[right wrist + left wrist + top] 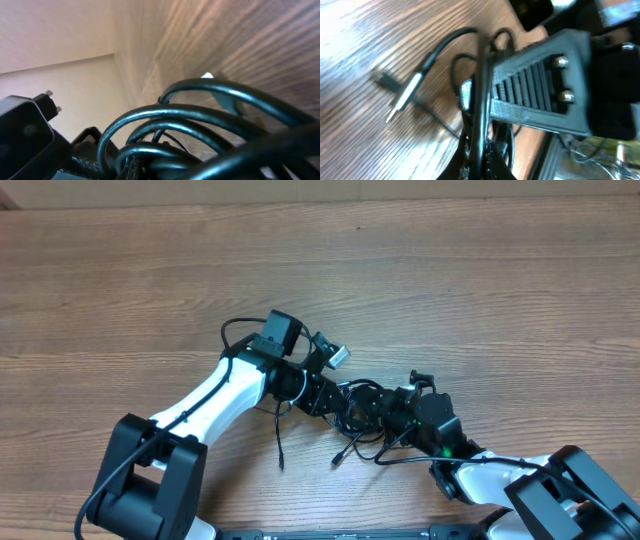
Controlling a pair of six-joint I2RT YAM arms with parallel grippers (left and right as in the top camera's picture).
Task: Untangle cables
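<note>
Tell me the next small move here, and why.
Probably ease the right gripper slowly away from the left gripper. Both look shut in the cables, knotted between them, with two loose ends trailing on the table, so a gentle pull should open the loops.

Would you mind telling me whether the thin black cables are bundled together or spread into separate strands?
Bundled: the thin black cables form one looped clump, coils overlapping in the right wrist view.

Wood-grain table [450, 270], brown planks w/ visible seams, pale beige wall [55, 35] past far edge
</note>
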